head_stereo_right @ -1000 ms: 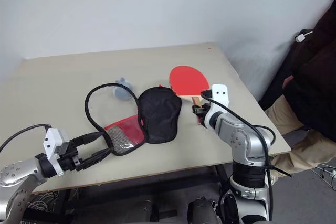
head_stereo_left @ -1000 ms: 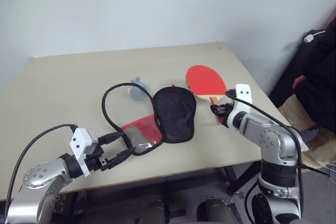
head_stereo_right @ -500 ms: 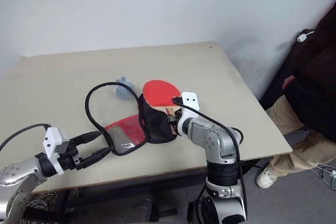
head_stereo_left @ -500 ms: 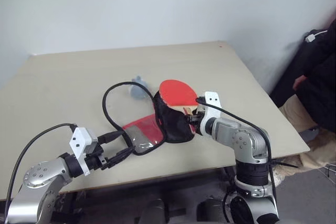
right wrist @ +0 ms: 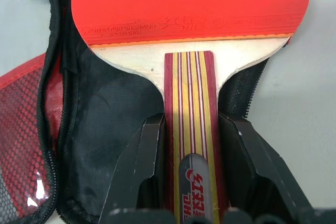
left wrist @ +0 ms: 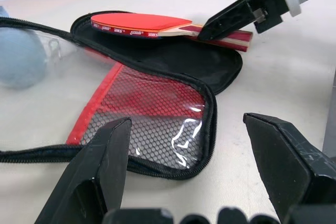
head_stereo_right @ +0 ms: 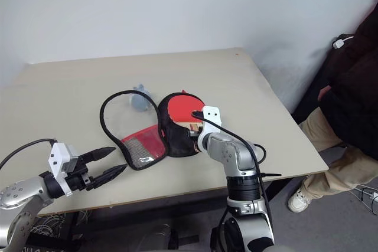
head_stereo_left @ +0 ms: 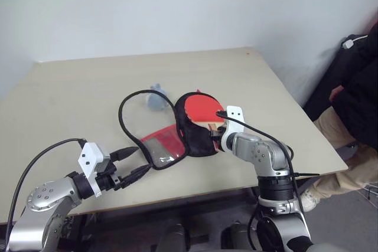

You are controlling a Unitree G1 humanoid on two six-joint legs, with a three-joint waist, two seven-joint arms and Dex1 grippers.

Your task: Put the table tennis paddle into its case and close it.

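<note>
red paddle [head_stereo_left: 199,109] lies over open black case [head_stereo_left: 192,140].

Bare test room, table [head_stereo_left: 71,87], blank wall [head_stereo_left: 177,4]

A pale beige, smooth-topped table [head_stereo_left: 88,87] carries everything. On it lies a flat paddle-shaped zip case [head_stereo_left: 192,137], opened out: its black fabric half sits beside its clear plastic half with a red mesh panel, the black-edged rim looping away toward the wall. A small pale blue-grey soft lump [head_stereo_left: 156,100] rests just beside that loop.
</note>
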